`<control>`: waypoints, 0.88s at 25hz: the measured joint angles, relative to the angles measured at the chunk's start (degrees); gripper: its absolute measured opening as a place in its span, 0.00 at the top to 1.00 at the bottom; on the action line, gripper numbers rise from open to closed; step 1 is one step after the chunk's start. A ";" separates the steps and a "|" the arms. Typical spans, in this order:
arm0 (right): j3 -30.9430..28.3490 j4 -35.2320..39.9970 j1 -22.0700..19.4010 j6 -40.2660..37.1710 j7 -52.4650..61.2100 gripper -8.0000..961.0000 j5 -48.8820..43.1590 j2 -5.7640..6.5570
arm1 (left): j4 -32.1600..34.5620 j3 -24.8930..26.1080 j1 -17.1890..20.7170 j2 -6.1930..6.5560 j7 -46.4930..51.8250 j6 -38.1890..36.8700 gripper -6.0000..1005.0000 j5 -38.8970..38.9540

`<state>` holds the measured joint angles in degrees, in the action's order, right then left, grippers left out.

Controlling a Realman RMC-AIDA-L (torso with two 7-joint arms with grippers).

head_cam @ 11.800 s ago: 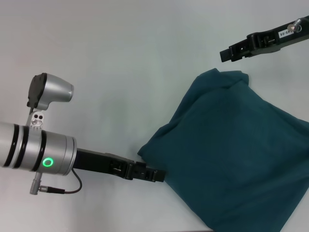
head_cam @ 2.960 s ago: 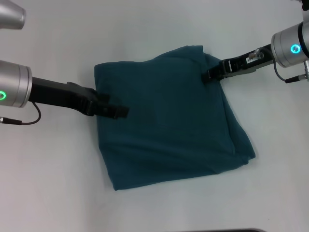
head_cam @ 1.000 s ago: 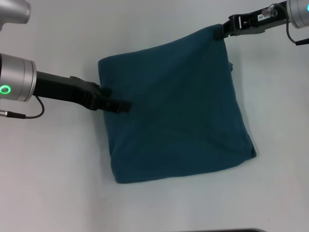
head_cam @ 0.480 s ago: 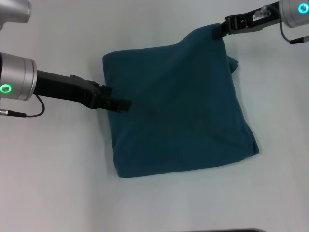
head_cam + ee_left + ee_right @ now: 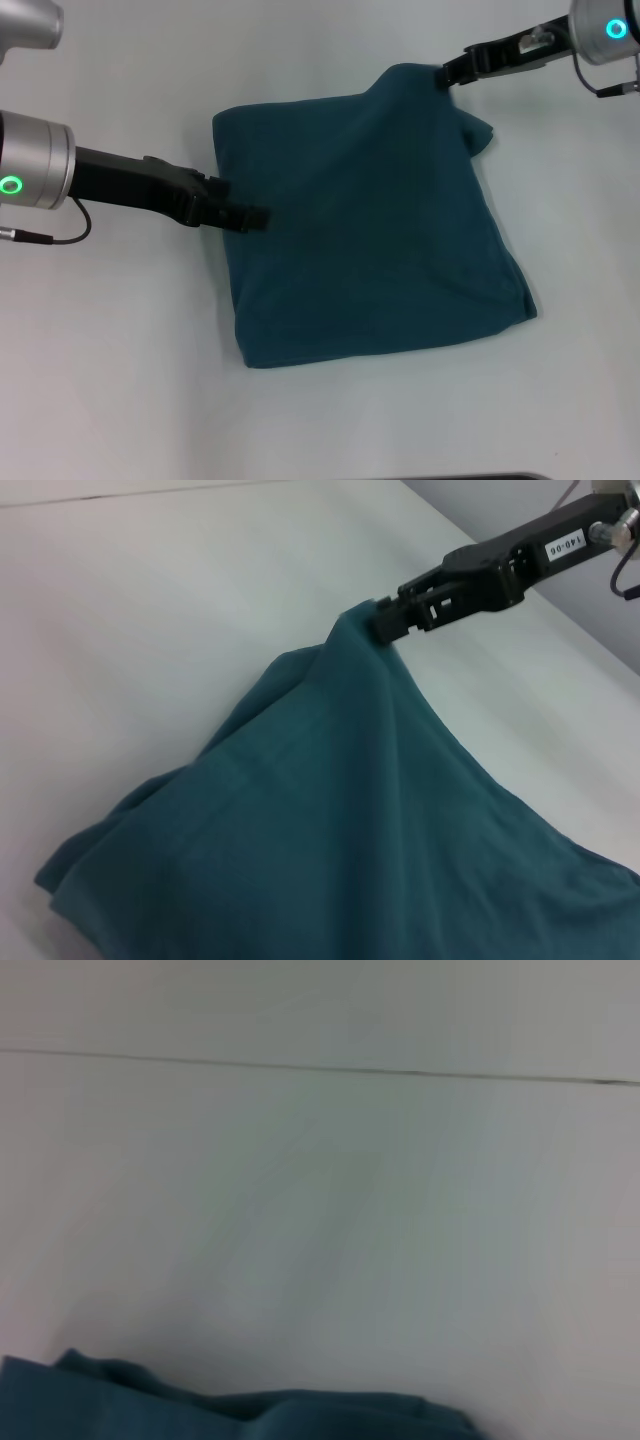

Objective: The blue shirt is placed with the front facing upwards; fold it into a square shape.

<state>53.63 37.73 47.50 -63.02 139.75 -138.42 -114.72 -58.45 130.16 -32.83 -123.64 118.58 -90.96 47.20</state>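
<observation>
Late stage of folding. Shirt (image 5: pixel 365 220) lying on table (image 5: pixel 300 420) as a rough square of several layers, print hidden. Left gripper (image 5: pixel 255 216) pressed on the left edge, between near and far corners; fingers closed or nearly so, grip on cloth not discernible. Right gripper (image 5: pixel 448 72) pinched on the far right corner, lifted into a peak. Remaining, by judgement: laying that corner flat, tucking the loose flap beside it, releasing.
</observation>
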 joint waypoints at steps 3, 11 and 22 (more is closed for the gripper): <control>-0.15 1.04 -0.89 0.59 0.82 0.83 -0.82 0.54 | 0.00 0.02 0.11 -0.04 -0.01 0.07 0.16 0.00; -1.61 5.24 -1.63 -5.90 1.04 0.35 2.26 0.35 | 0.06 0.00 -0.95 -0.19 -0.28 1.25 0.16 0.53; -1.79 4.69 -2.03 -10.55 -0.72 0.22 7.93 -1.89 | 3.16 -3.96 -4.26 -0.34 -1.60 7.60 0.16 0.63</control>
<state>51.84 42.42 45.47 -73.57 139.03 -130.49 -116.61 -55.29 126.20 -37.09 -123.98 116.98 -83.36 47.83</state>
